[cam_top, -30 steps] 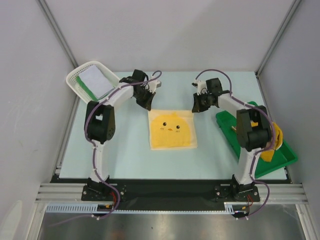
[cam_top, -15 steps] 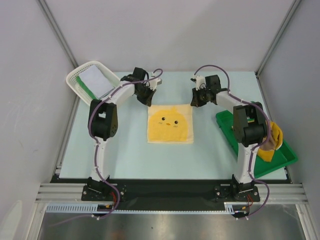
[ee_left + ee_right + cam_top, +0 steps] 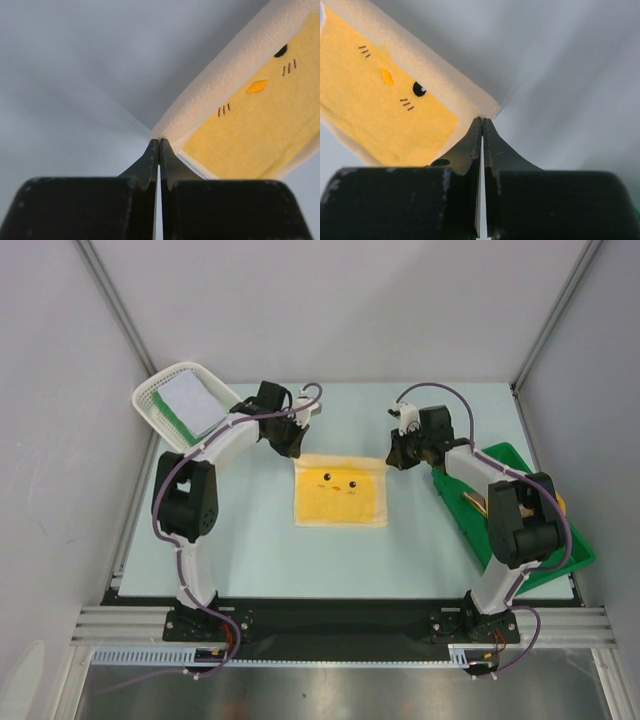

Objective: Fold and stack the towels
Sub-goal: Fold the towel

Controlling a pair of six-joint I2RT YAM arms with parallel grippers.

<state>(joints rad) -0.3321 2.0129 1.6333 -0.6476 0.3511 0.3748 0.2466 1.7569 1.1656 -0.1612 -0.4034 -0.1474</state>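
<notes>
A yellow towel with a chick face lies in the middle of the table. My left gripper is shut on its far left corner, and my right gripper is shut on its far right corner. In the left wrist view the closed tips pinch the corner of the towel, whose white underside shows along the raised far edge. The right wrist view shows the same: the tips pinch the towel.
A white basket stands tilted at the far left with a folded white and green towel inside. A green tray lies at the right, partly behind the right arm, with a bit of yellow cloth on it.
Both grippers rose a little with the towel's far corners. The towel slid a little farther away and now looks shorter front to back.
</notes>
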